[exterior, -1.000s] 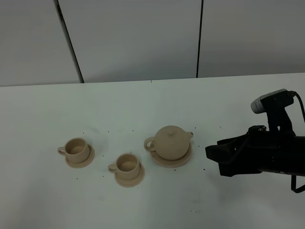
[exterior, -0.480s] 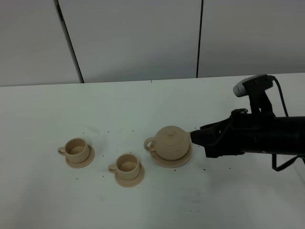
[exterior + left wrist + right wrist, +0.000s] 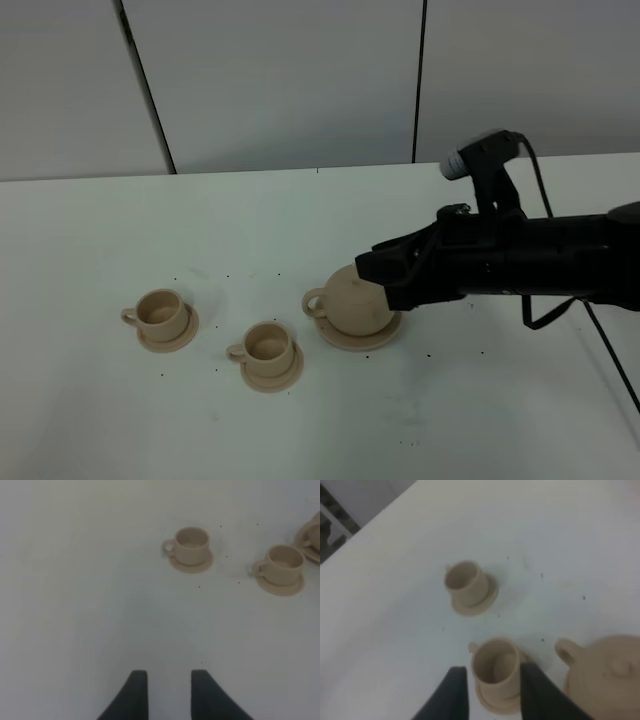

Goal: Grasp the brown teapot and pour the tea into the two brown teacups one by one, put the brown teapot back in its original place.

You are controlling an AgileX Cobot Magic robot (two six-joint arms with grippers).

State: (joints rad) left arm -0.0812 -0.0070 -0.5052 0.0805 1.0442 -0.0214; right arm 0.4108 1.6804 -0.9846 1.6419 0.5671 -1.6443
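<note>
1. From above, the right gripper hung over the brown teapot on its saucer, handle pointing left toward the teacups; it was the nearer gripper.
2. The left gripper stood parted, empty, over the white table.
3. The right gripper showed jaws parted, holding nothing; the brown teapot lay beside them.

Pale tan teapot, tan teacups, dark-specked white table, blk arm

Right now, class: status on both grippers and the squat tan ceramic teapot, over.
Left gripper open, empty. Right gripper open over squat tan ceramic teapot, no grip. Teapot upright on wide saucer. Two small tan cups apart, nothing blocking.
</note>
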